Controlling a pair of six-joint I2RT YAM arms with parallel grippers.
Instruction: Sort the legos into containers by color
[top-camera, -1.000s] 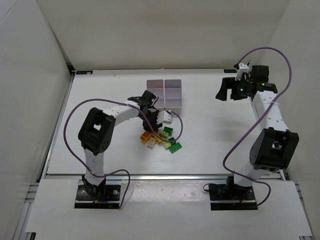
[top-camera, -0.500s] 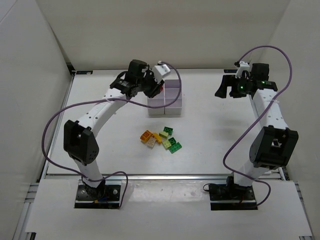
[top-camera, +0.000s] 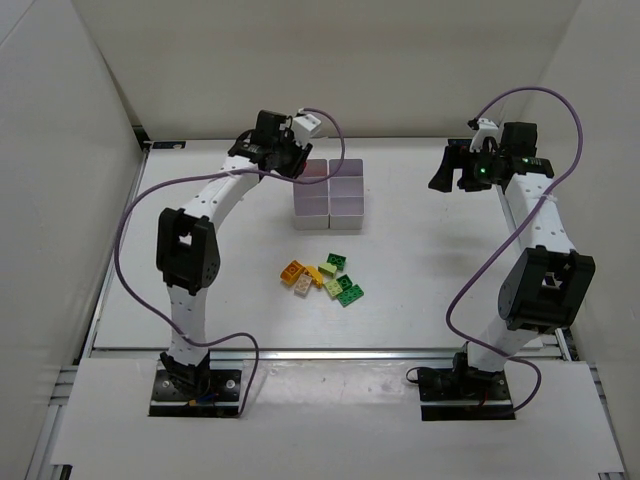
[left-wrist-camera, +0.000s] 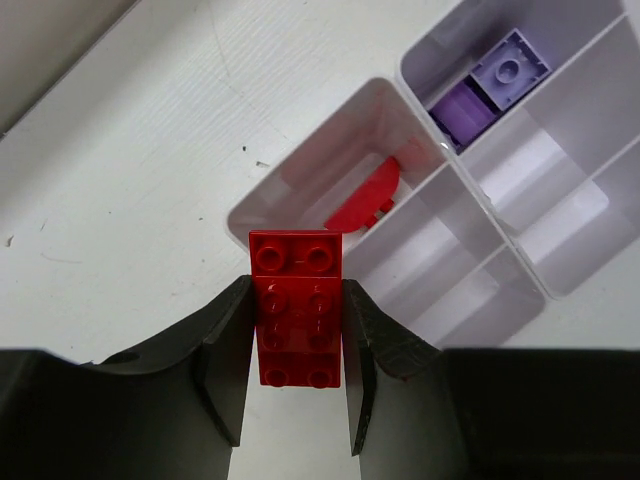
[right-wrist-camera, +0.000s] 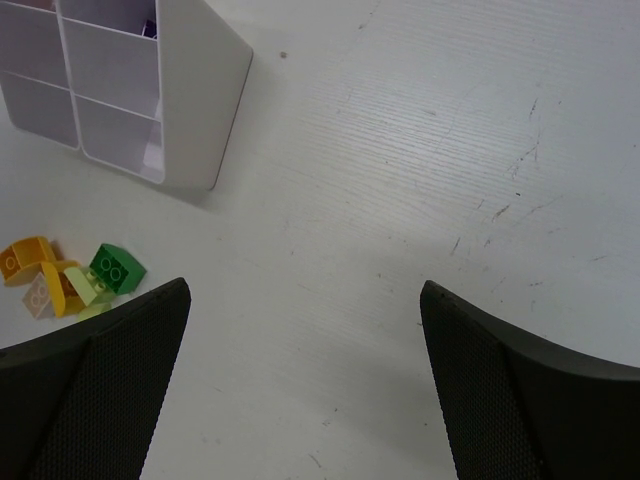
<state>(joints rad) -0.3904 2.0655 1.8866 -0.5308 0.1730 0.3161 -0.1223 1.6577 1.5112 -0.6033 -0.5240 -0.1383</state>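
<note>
Transfer stage, shown from above and from both wrists. Within the last second the left fingers (left-wrist-camera: 225, 350) have been carried from the pile (top-camera: 322, 278) at mid-bench up to the far left corner of the block (top-camera: 330, 195). They are closed to a narrow gap on a red brick (left-wrist-camera: 298, 320), which is clamped by its long sides, studs up, with its outer end projecting past the fingertips. The right fingers (right-wrist-camera: 100, 380) have not moved; they are spread fully and nothing is held.

The brick is therefore judged to be at the drop-off step. A corner bin (left-wrist-camera: 300, 185) lies just ahead of the left fingertips, and a red piece (left-wrist-camera: 362, 200) is already seen inside it. Purple bricks (left-wrist-camera: 490, 85) occupy the bin farther ahead and to the right.

Edges: the near rim of the corner bin appears directly under or just beyond the brick's outer end, so a slight advance is probably needed before release. Thin partition walls stand ahead and to the right of the fingers. Bare bench (left-wrist-camera: 130, 170) lies to their left, giving free room on that side. In the top view the back wall (top-camera: 330, 70) rises not far beyond the block.

The right fingers are well apart from the block, which is seen ahead and to their left, with the pile lower on that side.
</note>
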